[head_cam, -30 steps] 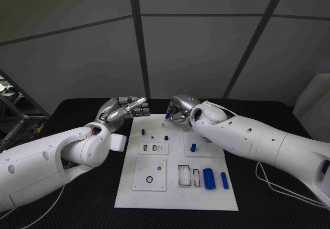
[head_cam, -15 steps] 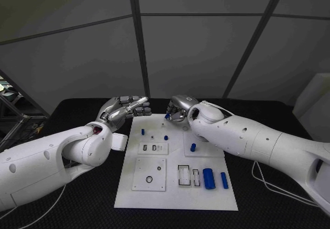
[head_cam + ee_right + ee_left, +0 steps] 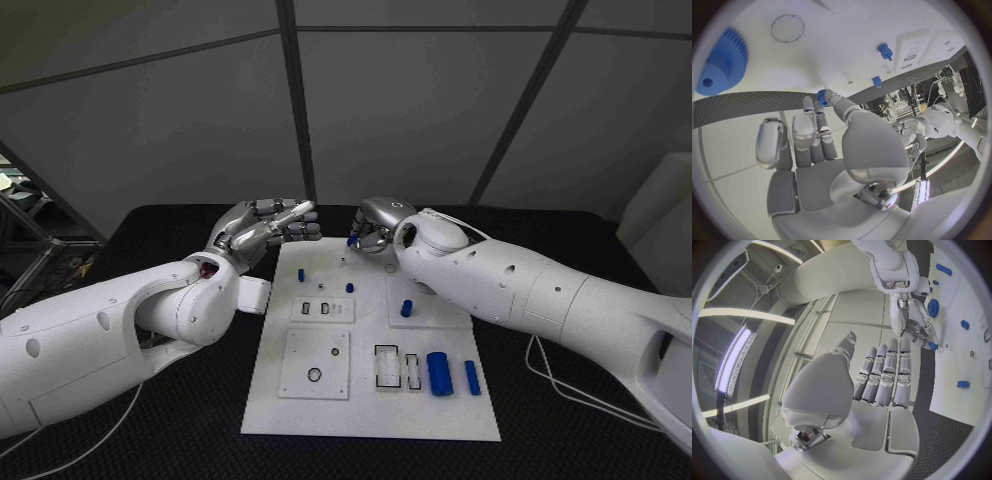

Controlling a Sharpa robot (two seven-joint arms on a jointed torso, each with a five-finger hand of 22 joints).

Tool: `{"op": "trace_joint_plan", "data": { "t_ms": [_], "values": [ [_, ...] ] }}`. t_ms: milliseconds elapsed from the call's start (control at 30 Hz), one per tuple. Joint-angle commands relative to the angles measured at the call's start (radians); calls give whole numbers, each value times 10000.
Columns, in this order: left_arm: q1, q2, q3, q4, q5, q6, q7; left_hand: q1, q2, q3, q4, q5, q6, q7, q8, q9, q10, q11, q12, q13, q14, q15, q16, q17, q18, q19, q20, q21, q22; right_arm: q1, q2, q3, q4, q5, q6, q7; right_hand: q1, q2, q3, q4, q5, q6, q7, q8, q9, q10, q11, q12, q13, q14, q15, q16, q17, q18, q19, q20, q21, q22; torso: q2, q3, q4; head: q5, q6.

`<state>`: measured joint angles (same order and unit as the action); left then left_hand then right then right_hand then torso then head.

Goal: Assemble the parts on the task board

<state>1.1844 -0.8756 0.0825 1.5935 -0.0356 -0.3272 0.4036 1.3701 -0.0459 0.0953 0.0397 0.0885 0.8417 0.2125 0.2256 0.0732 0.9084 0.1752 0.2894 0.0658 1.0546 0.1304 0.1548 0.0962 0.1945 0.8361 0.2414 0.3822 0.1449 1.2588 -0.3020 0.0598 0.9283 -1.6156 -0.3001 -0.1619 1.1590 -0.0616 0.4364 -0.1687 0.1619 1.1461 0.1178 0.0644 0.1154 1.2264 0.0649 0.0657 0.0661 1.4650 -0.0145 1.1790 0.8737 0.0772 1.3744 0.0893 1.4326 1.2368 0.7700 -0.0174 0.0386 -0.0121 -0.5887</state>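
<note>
The task board (image 3: 368, 400) is a white rectangular plate laid lengthwise at the middle of the black table (image 3: 577, 420). Recessed slots and raised white blocks are distributed across it. A black ring (image 3: 315, 375) is seated on a square block at the near left of the board. Toward the far end, two small blue pegs (image 3: 302, 274) are set upright, with a further blue peg (image 3: 407, 308) on the block to their right. At the near right, two blue cylinders (image 3: 438, 374) are laid side by side, just beside a black-rimmed rectangular slot (image 3: 387, 367). In the right wrist view, a blue toothed gear (image 3: 720, 62) is seen lying flat on the board.

The left hand (image 3: 267, 228) is held above the table at the far left corner of the board, clear of the surface. In the left wrist view, its fingers (image 3: 887, 375) are extended straight and pressed side by side, with the thumb set apart from them; nothing is held or touched.

The right hand (image 3: 375, 228) is positioned over the far edge of the board, near the left hand but apart from it. A small blue part (image 3: 822, 97) is pinched between its thumb and a fingertip, while the remaining fingers (image 3: 795, 137) are curled loosely beside it. The same part is visible at the fingertips in the left wrist view.
</note>
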Motion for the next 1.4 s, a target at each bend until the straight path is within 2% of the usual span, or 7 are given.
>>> {"op": "trace_joint_plan", "data": {
  "t_ms": [33,1033,1133,1200,1267,1333,1400],
  "values": [
    [24,21,12,1,-54,130,7,80,50,-17,-64,-68,63,94,-72,-14,61,2,-38,-6,-32,52,-55,0,-135,90,-7,45,-14,-11,53,-17,13,-56,249,47,-24,-68,-3,55,-10,-61,11,-31,-21,-66,9,-57,-13,-17,-15,-48,-7,-99,-20,49,-7,-2,3,-4,3,15,32],
    [42,47,12,-115,-54,134,-28,77,60,-17,-67,-74,57,103,-80,-17,59,6,-49,-7,-35,55,-64,0,-135,89,-6,43,-17,-11,51,-17,90,-43,242,137,24,-194,-27,134,-38,-356,131,-40,-61,-348,106,-55,-15,-77,65,-116,-196,-62,-142,118,-92,-189,16,-4,-12,96,30],
    [43,43,12,-115,-54,130,-30,77,60,-17,-67,-74,57,103,-80,-17,59,6,-49,-7,-35,55,-64,0,-135,89,-6,43,-17,-9,62,-17,46,37,158,142,64,-440,-175,136,-138,-1290,446,-19,-311,-1127,346,-65,-52,-419,274,-791,-1230,140,-829,249,-602,-1275,19,-5,-18,97,36],
    [43,40,12,-117,-54,128,-33,78,71,-18,-78,-88,50,109,-92,-20,55,12,-66,-8,-37,59,-79,-1,-136,88,-4,41,-22,-7,71,-17,13,79,47,158,239,-604,-581,190,-887,-2559,668,-42,-530,-2196,581,-37,-37,-894,458,-1724,-2497,382,-1721,461,-1339,-2637,18,-5,-19,92,54],
    [44,39,12,-122,-54,127,-35,78,71,-18,-78,-88,50,109,-92,-20,55,12,-66,-8,-37,59,-79,-1,-136,88,-4,41,-22,-6,71,-17,-5,121,-121,211,681,-860,-1587,678,-1065,-4234,687,-72,-578,-2927,690,12,-19,-1159,579,-2467,-3454,616,-2336,581,-1996,-3668,19,-5,-15,86,60],
    [44,34,12,-127,-54,124,-36,78,71,-18,-78,-88,50,109,-92,-20,55,12,-66,-8,-37,59,-79,-1,-136,88,-4,41,-22,-5,54,-18,10,167,-290,270,1078,-1121,-2263,1225,-1084,-4619,602,-107,-598,-3141,710,-7,-30,-1207,624,-2744,-3813,677,-2495,599,-2259,-4049,22,-4,-5,87,73],
    [44,25,12,-130,-54,122,-36,78,73,-19,-85,-95,45,112,-99,-22,50,16,-77,-9,-42,62,-88,-2,-137,85,-2,38,-26,-4,24,-18,48,204,-424,311,1278,-1127,-2409,1492,-1125,-4446,646,-66,-572,-3125,714,21,-22,-1172,581,-2760,-3831,656,-2464,622,-2293,-4073,24,0,-10,95,71]
  ]
}}
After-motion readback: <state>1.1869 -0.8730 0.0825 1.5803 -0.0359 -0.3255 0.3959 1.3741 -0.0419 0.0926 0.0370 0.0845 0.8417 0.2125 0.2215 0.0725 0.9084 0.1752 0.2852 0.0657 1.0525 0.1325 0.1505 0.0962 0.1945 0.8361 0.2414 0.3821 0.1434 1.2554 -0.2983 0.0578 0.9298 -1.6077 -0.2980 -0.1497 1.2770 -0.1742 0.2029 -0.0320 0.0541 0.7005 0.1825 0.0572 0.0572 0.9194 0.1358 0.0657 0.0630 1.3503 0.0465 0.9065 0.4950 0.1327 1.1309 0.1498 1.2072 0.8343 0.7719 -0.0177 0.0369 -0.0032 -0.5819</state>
